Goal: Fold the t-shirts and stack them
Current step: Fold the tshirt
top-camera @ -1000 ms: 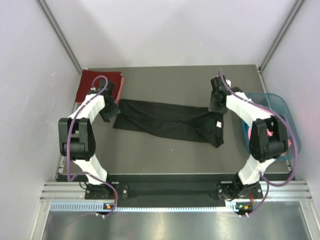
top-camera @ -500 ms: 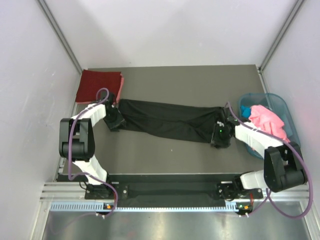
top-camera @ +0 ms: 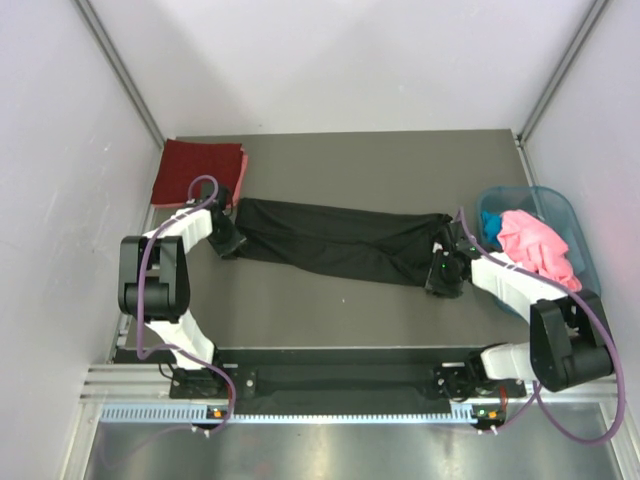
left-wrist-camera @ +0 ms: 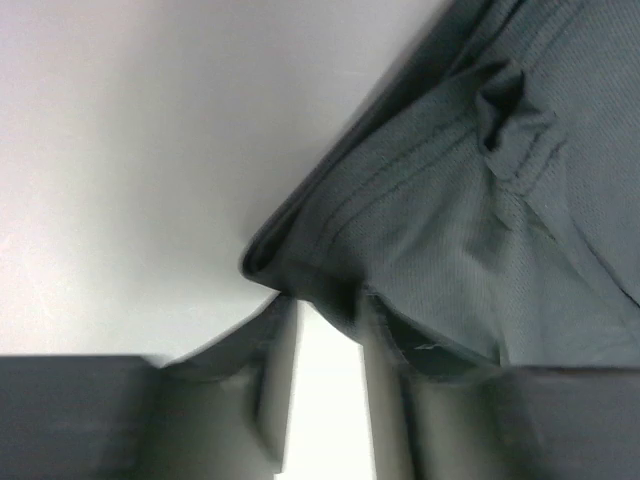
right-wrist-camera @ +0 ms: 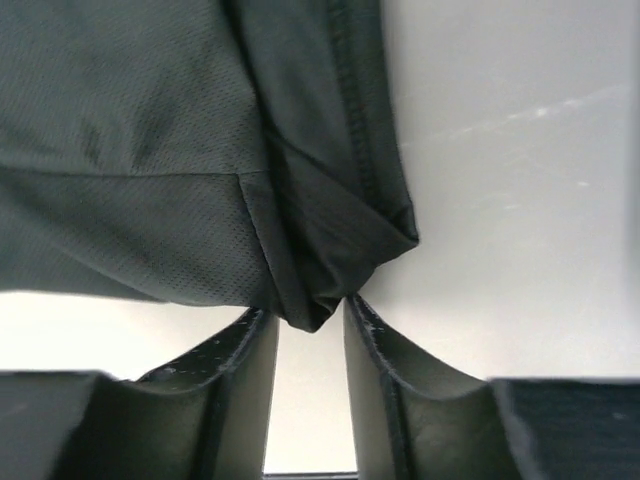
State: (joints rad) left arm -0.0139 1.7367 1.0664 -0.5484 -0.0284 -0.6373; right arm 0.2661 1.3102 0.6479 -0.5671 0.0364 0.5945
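The black t-shirt (top-camera: 340,243) lies folded into a long band across the table's middle. My left gripper (top-camera: 229,240) is low at the band's left end. In the left wrist view the jaws stand a little apart, open, with a bunched corner of black cloth (left-wrist-camera: 450,200) between the fingertips (left-wrist-camera: 272,335). My right gripper (top-camera: 443,272) is at the right end. It too is open and narrow, and a cloth corner (right-wrist-camera: 310,290) dips between its fingertips (right-wrist-camera: 362,318). A dark red t-shirt (top-camera: 197,172) lies folded at the back left.
A teal plastic basket (top-camera: 565,215) stands at the right edge. It holds a pink t-shirt (top-camera: 530,240) and a blue one (top-camera: 490,220). Grey walls close in the table on the left, the right and the back.
The right arm swung from the far side down to the shirt's right end. The left gripper slid onto the left end. Both pairs of jaws have narrowed around the cloth corners.
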